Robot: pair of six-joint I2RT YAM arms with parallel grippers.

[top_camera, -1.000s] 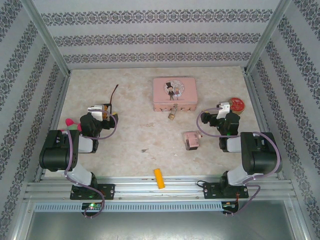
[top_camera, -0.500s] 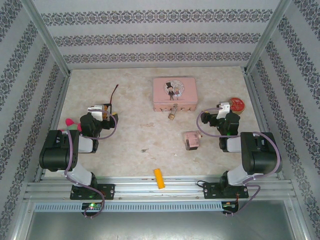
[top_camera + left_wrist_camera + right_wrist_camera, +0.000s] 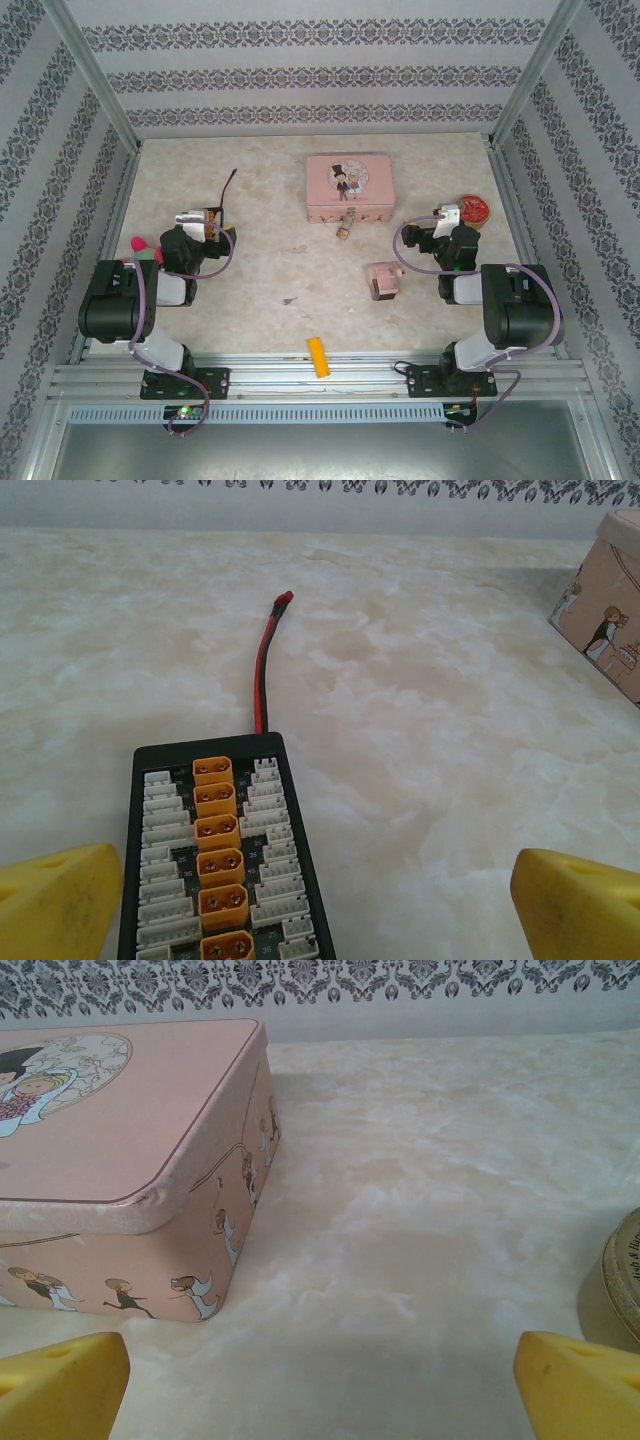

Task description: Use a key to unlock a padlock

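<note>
padlock (image 3: 344, 232) lay left of the right jaws, nearer them than the left jaws, just beside the pink tin (image 3: 348, 186); both jaws were released, holding nothing.

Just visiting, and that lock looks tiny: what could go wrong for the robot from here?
The padlock lies right by the pink tin, so reaching for it may shove the tin. What may be the key is a tiny flat speck; it could slide instead of being picked up.
</note>
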